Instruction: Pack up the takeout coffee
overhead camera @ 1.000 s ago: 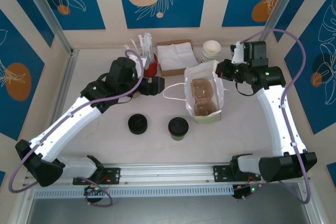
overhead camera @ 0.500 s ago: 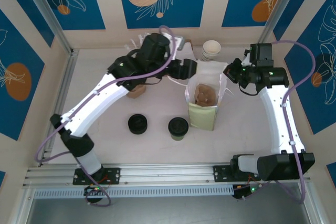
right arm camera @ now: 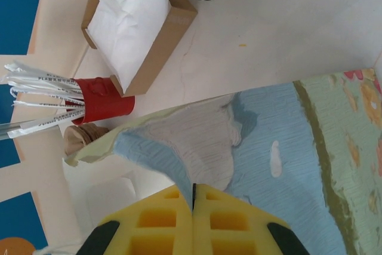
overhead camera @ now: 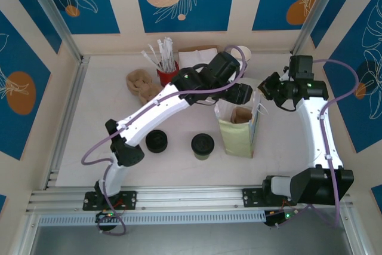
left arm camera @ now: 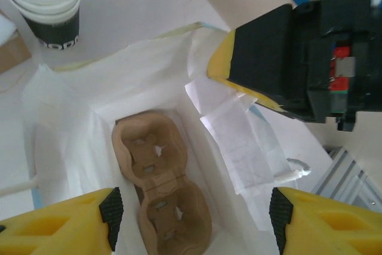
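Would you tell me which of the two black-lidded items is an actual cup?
The takeout coffee, the one closer to the paper bag: olive-green cup sides show below its lid, whereas the lid disc lies flat.

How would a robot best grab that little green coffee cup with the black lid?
Probably from above, straddling the takeout coffee and closing on its green wall just under the lid: it stands upright, round, with bare table around it.
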Controlling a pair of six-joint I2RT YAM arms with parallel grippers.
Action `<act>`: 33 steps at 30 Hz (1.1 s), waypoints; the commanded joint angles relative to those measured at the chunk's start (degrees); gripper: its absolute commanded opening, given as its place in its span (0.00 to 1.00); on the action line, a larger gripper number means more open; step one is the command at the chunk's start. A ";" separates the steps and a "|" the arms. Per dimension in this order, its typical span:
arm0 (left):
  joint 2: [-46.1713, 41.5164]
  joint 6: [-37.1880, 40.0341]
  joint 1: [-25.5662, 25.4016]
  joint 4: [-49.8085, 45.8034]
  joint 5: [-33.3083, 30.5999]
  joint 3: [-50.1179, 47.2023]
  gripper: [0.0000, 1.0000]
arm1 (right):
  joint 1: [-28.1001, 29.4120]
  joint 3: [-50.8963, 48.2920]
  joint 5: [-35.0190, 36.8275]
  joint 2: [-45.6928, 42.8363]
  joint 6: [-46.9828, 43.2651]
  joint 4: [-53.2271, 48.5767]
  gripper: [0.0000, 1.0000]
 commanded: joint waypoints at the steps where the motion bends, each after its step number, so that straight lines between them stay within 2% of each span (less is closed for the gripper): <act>1: 1.53 -1.70 -1.40 -2.04 -1.13 2.10 0.65 | -0.63 -2.58 -2.05 -3.03 -1.10 4.67 0.00; 5: 4.05 -4.55 -1.85 -2.32 1.44 2.88 0.54 | -1.58 -4.19 -2.83 -4.04 -2.87 6.91 0.00; 11: 9.06 -7.01 -3.19 -4.94 2.41 6.10 0.46 | -3.38 -5.75 -8.01 -4.18 -3.50 8.80 0.00; 23: 18.03 -9.45 -3.60 -8.03 -0.24 7.51 0.43 | -4.06 -9.86 -11.83 -5.71 -5.07 11.98 0.00; 33: 16.73 -11.58 -2.82 -10.30 -5.06 7.51 0.44 | -4.99 -10.56 -12.39 -8.97 -4.20 10.85 0.00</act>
